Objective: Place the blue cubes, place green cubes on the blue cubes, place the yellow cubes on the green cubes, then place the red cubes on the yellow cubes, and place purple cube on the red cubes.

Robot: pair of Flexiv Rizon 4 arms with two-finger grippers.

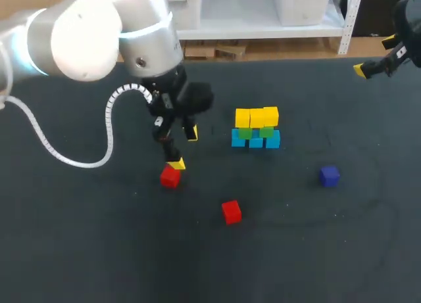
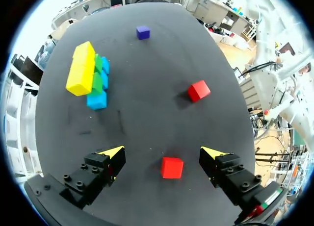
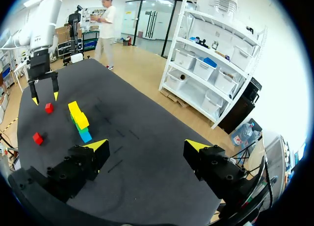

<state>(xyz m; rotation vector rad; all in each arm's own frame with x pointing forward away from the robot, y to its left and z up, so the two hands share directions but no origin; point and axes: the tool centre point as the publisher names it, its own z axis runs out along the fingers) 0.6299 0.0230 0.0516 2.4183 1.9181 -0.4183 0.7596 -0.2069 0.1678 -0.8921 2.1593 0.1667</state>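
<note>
Black table point(image 1: 99, 250). The left arm point(image 1: 85, 33) comes in from the upper left of the head view, with its wrist bent down over the left-centre of the cloth. The left gripper point(image 1: 183, 148) points down at the table with its fingers spread apart, gripping nothing. One red cube point(image 1: 170, 176) sits on the cloth just under the lower yellow tip. In the left wrist view it lies between the two tips, touching neither.

The second red cube point(image 1: 231, 211) is at lower centre, well apart from the first. The purple cube point(image 1: 329, 176) sits alone, right of centre. The stack stands just above centre: blue cubes point(image 1: 256, 142) in a row on the cloth, green cubes point(image 1: 245, 133) on them, yellow cubes point(image 1: 256, 117) on top.

The right gripper point(image 3: 147, 146) hangs at the upper right edge of the head view, well apart from the stack. Its fingers are wide apart with nothing between them.
</note>
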